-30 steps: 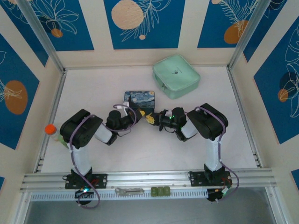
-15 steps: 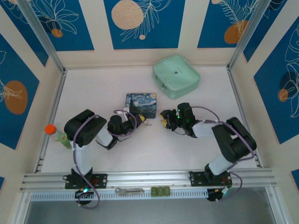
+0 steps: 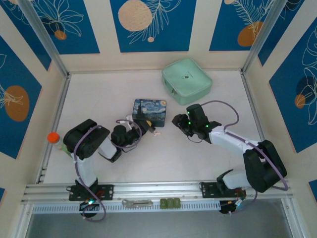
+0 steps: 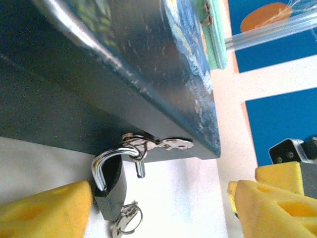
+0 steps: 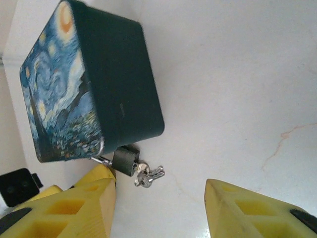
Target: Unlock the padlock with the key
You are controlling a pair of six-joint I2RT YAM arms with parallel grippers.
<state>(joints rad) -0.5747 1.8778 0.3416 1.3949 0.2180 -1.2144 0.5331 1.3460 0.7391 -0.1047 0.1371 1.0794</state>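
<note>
Step in hand: key-turning stage, judged done.
- Padlock (image 4: 110,191) being hung by shackle from hasp of Starry Night tin (image 4: 148,74), lower left of left wrist view. Key (image 4: 126,220) on ring being seen at padlock's bottom end, apparently seated; shackle has sprung open.
- Left hand (image 4: 161,198) being held spread, empty, one finger just beside padlock.
- Right hand (image 5: 161,193) being held released, grasping nothing.
- Next move: no further key-turning being needed.
- Room: tin wall crowding padlock's upper side. Open table (image 3: 163,153) being offered toward frame bottom in top view. Mint case (image 3: 186,81) well apart.
</note>
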